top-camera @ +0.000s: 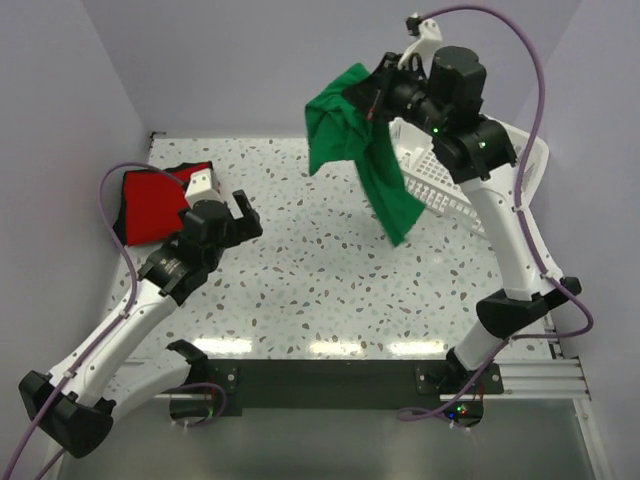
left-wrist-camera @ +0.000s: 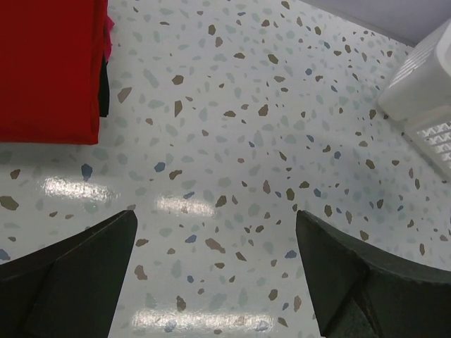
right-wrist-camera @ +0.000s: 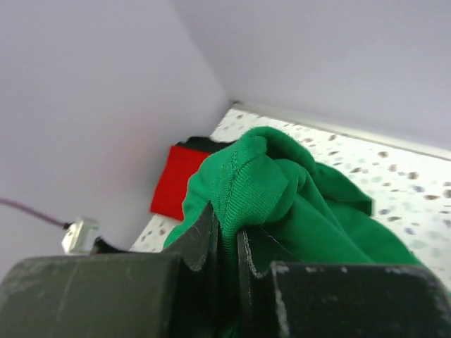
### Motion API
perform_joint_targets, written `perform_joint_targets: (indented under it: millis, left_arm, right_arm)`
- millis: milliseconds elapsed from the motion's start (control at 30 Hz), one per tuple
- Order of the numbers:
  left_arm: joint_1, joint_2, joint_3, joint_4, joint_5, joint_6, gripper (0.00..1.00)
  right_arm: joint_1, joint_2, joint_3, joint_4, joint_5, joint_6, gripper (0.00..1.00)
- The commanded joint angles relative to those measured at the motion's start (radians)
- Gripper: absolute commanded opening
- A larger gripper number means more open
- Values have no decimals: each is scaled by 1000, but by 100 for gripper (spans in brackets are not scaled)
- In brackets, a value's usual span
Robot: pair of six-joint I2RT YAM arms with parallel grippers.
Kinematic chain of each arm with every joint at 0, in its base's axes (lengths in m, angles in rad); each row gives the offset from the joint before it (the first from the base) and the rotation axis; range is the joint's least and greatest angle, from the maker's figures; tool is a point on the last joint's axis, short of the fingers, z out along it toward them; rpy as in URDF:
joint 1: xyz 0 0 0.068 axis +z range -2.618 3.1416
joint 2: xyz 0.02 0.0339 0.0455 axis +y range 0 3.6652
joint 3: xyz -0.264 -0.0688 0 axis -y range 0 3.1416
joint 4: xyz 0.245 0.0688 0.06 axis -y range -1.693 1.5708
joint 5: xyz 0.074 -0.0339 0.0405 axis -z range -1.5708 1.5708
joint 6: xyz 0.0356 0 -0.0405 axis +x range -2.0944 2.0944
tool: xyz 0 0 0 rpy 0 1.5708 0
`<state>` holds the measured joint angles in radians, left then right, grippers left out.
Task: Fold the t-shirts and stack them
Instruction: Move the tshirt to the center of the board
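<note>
The red t-shirt lies folded flat at the table's far left; it shows in the left wrist view and the right wrist view. My left gripper is open and empty, well above bare table just right of the red shirt; its two fingers stand wide apart. My right gripper is raised high at the back and is shut on the green t-shirt, pinching its ribbed collar. The green shirt hangs crumpled in the air above the table.
A white slatted plastic basket lies tipped at the back right, partly behind the hanging green shirt and the right arm; its corner shows in the left wrist view. Lilac walls close the left, back and right sides.
</note>
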<state>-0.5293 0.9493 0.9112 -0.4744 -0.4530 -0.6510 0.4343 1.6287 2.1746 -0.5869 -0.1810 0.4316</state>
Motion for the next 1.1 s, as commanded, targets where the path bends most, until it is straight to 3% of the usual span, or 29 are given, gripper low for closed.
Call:
perform_joint_targets:
  millis: [0,167,267,367,467,500,600,833,1000,1067]
  left_arm:
    - [8,-76,-1,-44,5,4,100]
    - [8,-147,-2,-90,-10,16,100]
    - [8,-187,-2,-121,-9,21,100]
    - [8,-213,-3,-182,-7,-8,100]
    - [8,-242,-18,-262,-21,-38,100]
    - [8,-260,-27,-294,-23,-54,100]
    - [8,-296,-86,-311,-13,-73,100]
    - [8,-218,-192,-184,112,-93,100]
    - [8,-5,-167,-8,100,-56,97]
    - [9,73,-144,49,74,-12,90]
  right_arm:
    - [86,-15,117,42,-48,82,0]
    - [116,-93,81,29,1,134,0]
    - [115,-216,-111,18,132,139,0]
    - [116,-366,-475,16,277,166,1]
    - [116,-499,-687,-68,435,219,44]
    - [116,-532,-814,-105,477,243,64]
    - [115,-631,-1011,-226,531,297,73]
    - [116,-782,-1226,-294,508,346,72]
    - [115,-716,-1228,-252,467,322,67]
    - [116,-681,-1216,-217,443,300,66]
